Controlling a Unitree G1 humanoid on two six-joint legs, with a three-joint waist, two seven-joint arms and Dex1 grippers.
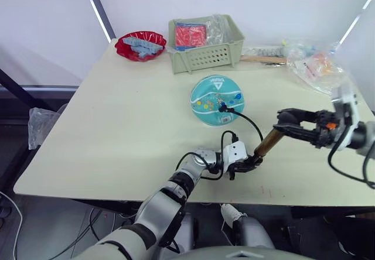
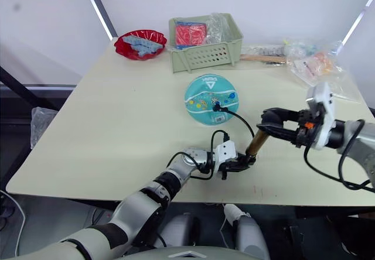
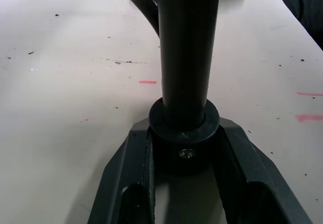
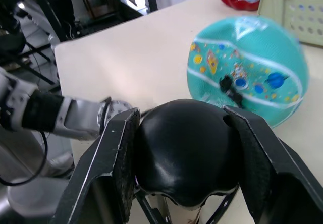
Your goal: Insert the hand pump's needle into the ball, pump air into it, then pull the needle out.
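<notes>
My left claw (image 1: pixel 251 163) is clamping the black base cap of the hand pump (image 1: pixel 267 143) at the desk's (image 1: pixel 117 137) near edge. Pump: one, gold-bronze barrel tilting up-right to the black handle, which my right claw (image 1: pixel 285 122) is gripping, fingers (image 4: pixel 117 153) either side. One thin black hose (image 1: pixel 249 121) is looping to the ball (image 1: pixel 217 101), mid-desk; the needle's black fitting (image 1: pixel 225 109) is sitting against it. Ball: one, teal w/ white logo, cartoon prints. Farther back: one green basket (image 1: pixel 206 52), one red bowl (image 1: pixel 140 44).
</notes>
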